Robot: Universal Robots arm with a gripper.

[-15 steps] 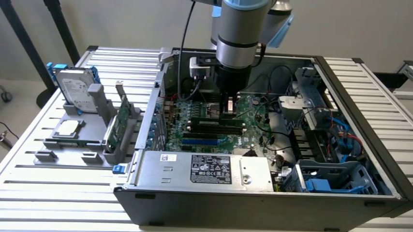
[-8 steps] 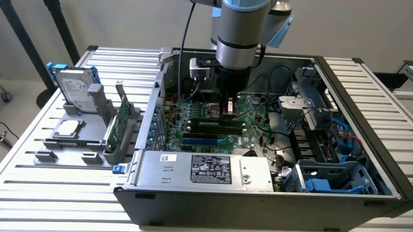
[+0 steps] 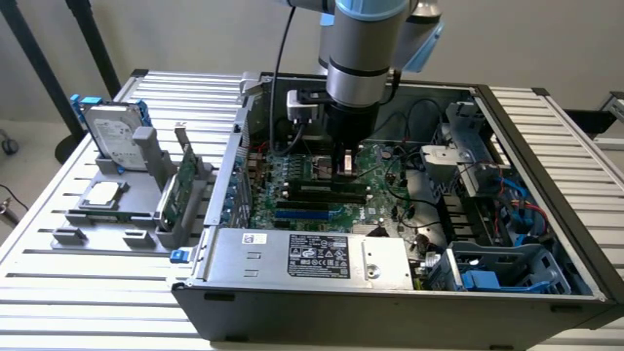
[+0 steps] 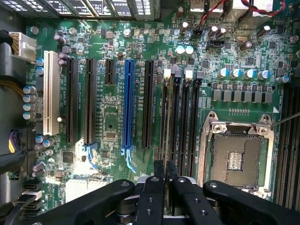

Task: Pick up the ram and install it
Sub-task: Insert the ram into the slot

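One slatted silver metal table (image 3: 98, 307), carrying an open grey metal computer case (image 3: 390, 307). Reaching straight down into that case, a silver and blue robot arm (image 3: 366, 44). Below it, a wide green motherboard (image 4: 112, 122) with black, white and blue slots. Over the memory slots, the black two-fingered tool (image 4: 165, 171), fingers drawn nearly together, apparently pinching the long, thin green ram (image 4: 167, 117). Stands edge-on in the memory slot just beside the black expansion slots.
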